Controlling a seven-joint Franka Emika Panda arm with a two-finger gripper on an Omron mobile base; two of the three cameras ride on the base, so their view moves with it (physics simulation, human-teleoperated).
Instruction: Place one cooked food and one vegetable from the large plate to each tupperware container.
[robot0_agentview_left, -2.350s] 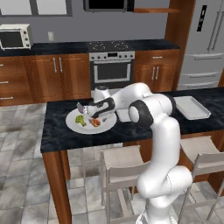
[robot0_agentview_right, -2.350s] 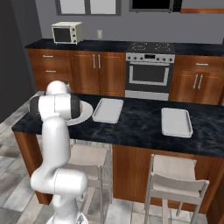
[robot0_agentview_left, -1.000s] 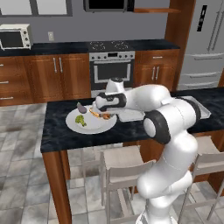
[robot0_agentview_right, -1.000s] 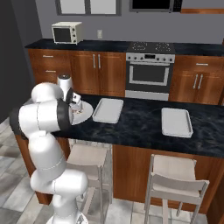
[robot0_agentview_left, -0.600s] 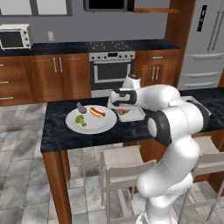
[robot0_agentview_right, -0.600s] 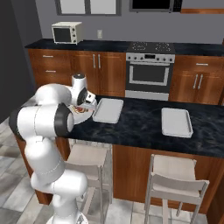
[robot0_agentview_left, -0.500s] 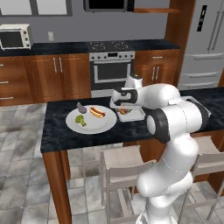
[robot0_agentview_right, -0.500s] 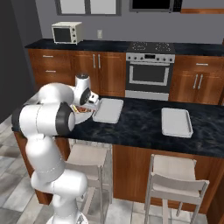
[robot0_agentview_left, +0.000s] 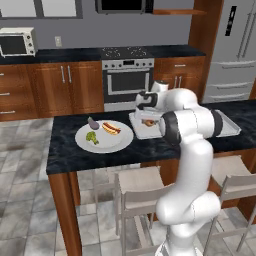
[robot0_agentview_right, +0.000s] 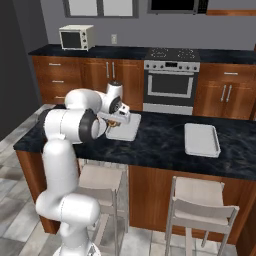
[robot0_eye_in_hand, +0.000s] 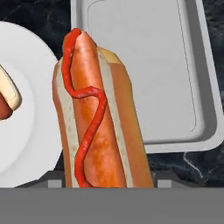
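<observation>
The pincer (robot0_agentview_left: 148, 121) is gripping a hot dog (robot0_eye_in_hand: 94, 118) in a bun with a squiggle of ketchup, its jaws standing partly apart around the bun. In the hand view the hot dog is rising straight up from between the fingertips, lying lengthwise across the pincer's line of sight and leaving them showing on either side.

Just beneath and beyond the held hot dog, one tupperware container (robot0_eye_in_hand: 144, 70) is sitting on the dark marbled tabletop (robot0_agentview_left: 65, 150); the pincer is hovering over that tray's near edge. The large plate (robot0_agentview_left: 107, 142) is lying to the pincer's side, close by the tray, and the hand view is catching its rim (robot0_eye_in_hand: 30, 144).

Counting: two tupperware containers are showing, the near tray (robot0_agentview_right: 124, 131) under the pincer and a second tray (robot0_agentview_right: 201, 139) well apart from it, farther along the tabletop. One large plate is showing. On it are lying one more hot dog (robot0_agentview_left: 111, 128), one piece of broccoli (robot0_agentview_left: 91, 136) and one dark eggplant (robot0_agentview_left: 93, 122).

The arm's white forearm and elbow are crossing in front of the near tray in both base views, hiding part of it. Behind the pincer, across the floor, a stove with oven (robot0_agentview_left: 128, 80) is standing among wooden cabinets, with a toaster oven (robot0_agentview_right: 76, 37) on the far counter. Two stools (robot0_agentview_right: 200, 210) are standing at the near side of the tabletop.
</observation>
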